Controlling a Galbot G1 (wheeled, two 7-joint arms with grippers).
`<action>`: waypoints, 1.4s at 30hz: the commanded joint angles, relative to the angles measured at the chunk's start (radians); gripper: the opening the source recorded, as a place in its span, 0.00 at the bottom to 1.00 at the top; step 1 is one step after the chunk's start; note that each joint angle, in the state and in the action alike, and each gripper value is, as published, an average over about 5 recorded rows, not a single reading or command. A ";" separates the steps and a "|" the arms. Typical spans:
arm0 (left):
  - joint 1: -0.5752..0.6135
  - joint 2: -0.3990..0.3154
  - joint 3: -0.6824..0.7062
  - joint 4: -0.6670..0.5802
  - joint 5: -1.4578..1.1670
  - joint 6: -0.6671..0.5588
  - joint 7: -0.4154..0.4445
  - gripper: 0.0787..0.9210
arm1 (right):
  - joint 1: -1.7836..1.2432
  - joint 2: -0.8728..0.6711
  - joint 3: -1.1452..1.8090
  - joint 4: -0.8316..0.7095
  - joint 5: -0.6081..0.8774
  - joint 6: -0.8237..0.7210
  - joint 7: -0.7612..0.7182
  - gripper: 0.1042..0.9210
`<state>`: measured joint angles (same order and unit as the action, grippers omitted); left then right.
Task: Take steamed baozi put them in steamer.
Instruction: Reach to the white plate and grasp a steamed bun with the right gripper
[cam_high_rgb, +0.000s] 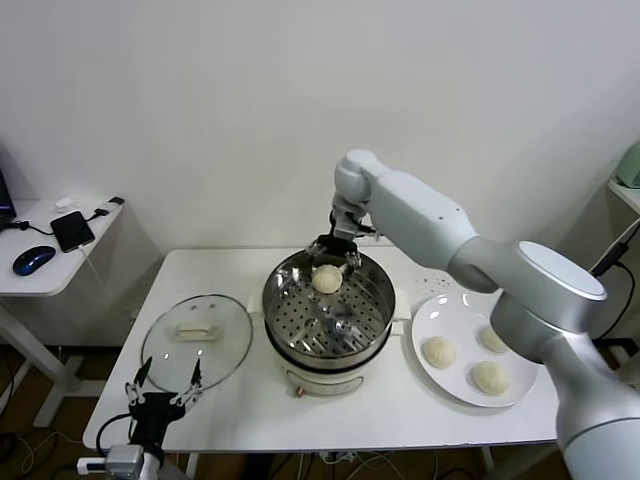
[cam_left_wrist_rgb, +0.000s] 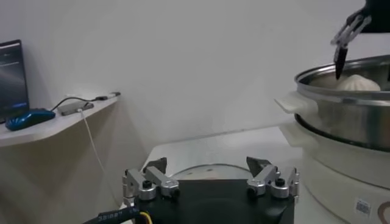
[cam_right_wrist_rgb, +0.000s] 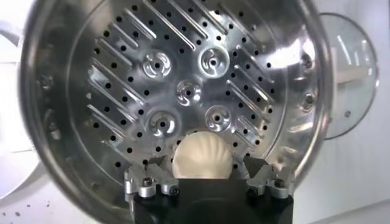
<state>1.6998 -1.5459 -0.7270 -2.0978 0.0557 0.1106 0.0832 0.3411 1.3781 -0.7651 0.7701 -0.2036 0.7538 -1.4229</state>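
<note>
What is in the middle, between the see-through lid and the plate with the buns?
In the head view, the steamer stands between the glass lid and the white plate. One baozi sits inside it, under the open right gripper.

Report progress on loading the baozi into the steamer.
Done: one baozi lies on the perforated tray of the steamer. In hand: the right claw hangs open over it. Left: three baozi sit on the white plate. The left claw waits, open, by the glass lid.

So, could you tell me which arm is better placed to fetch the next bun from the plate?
Right. The right gripper hangs open over the steamer, beside the plate holding three buns. The left gripper sits open at the table's near left edge, by the glass lid.
</note>
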 joint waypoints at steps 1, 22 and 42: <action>-0.002 0.000 0.000 -0.003 -0.002 0.004 0.005 0.88 | 0.073 -0.089 0.017 0.042 0.183 -0.462 -0.067 0.88; -0.013 0.014 0.019 -0.026 -0.080 0.047 0.019 0.88 | -0.047 -0.662 0.031 0.504 0.209 -1.111 0.048 0.88; 0.023 0.016 0.028 -0.023 -0.050 0.050 0.019 0.88 | -0.529 -0.654 0.255 0.577 -0.081 -1.014 0.015 0.88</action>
<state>1.7186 -1.5305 -0.7003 -2.1235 0.0042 0.1596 0.1026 -0.0420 0.7423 -0.5742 1.3096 -0.2036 -0.2445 -1.4078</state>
